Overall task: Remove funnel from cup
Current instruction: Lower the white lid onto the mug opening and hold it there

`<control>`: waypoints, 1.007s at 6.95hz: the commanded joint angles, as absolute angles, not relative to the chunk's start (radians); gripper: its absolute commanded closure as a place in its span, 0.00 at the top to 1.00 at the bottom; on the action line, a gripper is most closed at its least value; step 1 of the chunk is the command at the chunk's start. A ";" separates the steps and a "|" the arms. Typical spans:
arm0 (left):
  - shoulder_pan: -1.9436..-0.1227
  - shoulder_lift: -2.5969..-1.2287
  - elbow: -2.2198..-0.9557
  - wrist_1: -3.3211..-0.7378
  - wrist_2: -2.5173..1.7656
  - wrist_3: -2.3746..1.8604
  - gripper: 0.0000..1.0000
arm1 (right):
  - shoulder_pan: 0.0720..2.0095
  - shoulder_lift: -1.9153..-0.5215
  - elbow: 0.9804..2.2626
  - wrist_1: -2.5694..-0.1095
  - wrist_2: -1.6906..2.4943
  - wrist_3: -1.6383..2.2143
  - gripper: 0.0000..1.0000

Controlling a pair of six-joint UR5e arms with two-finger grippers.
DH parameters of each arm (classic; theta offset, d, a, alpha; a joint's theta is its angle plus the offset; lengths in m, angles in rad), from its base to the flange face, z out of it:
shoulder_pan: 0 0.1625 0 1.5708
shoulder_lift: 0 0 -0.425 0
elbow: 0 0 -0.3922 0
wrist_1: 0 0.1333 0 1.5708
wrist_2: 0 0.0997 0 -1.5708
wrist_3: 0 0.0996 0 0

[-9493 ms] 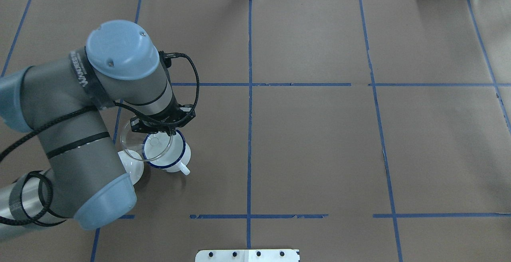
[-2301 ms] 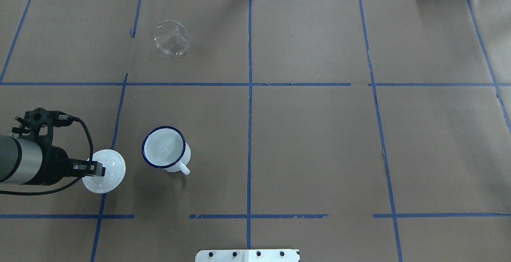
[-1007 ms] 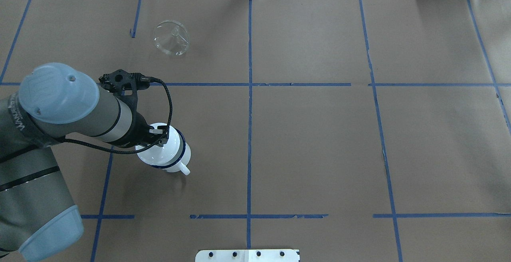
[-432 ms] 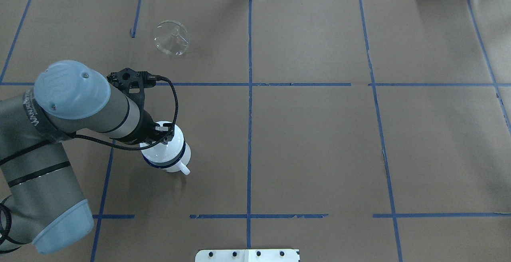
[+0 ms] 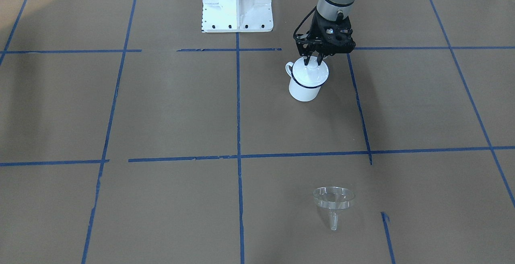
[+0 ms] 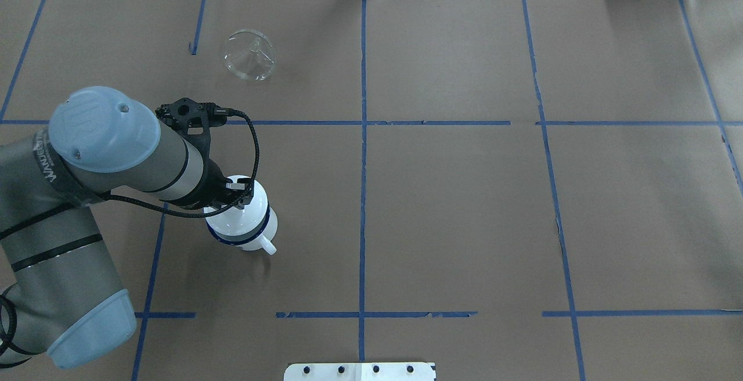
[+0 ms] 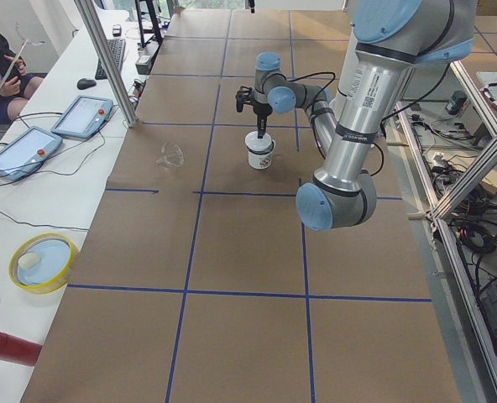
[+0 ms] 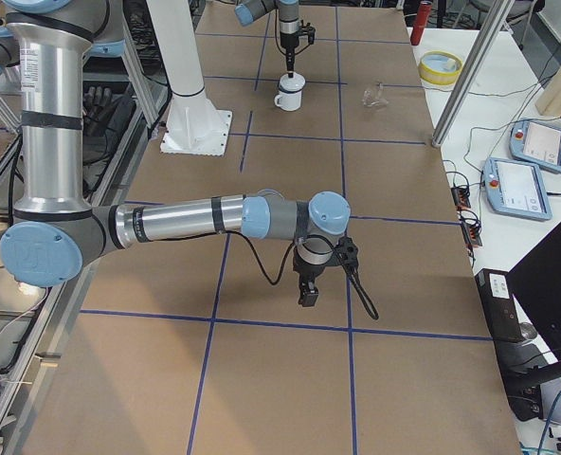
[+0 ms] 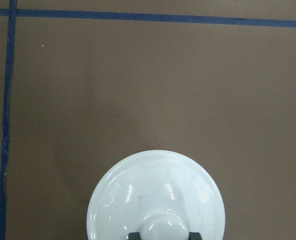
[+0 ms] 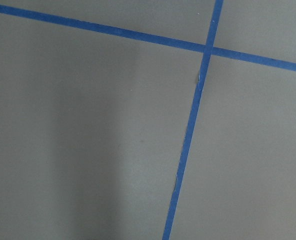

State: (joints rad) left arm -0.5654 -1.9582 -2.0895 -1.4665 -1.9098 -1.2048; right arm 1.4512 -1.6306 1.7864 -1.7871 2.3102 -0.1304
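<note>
The clear, wide-bowled transparent funnel is already out of the white enamel mug with the dark blue rim. It lies on its side on the brown paper-covered table, well apart from the mug on the operators' side, so the removal itself looks done to me. At the mug, the left gripper stands straight over it with its fingers narrowed onto the knob of the round white lid seated on the mug's rim; next, I'd guess, it must let go and lift straight up without dragging the lid off. The right gripper hangs far from the mug, and I can't tell how wide it is.
</note>
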 commanded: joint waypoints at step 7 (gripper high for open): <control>-0.555 -1.948 -2.083 -1.471 -1.910 -1.212 0.00 | 1.451 -1.631 1.787 -1.787 2.310 -0.130 1.00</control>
State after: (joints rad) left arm -0.5599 -1.9482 -2.0842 -1.4699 -1.9098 -1.2110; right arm 1.4512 -1.6301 1.7862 -1.7871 2.3102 -0.1304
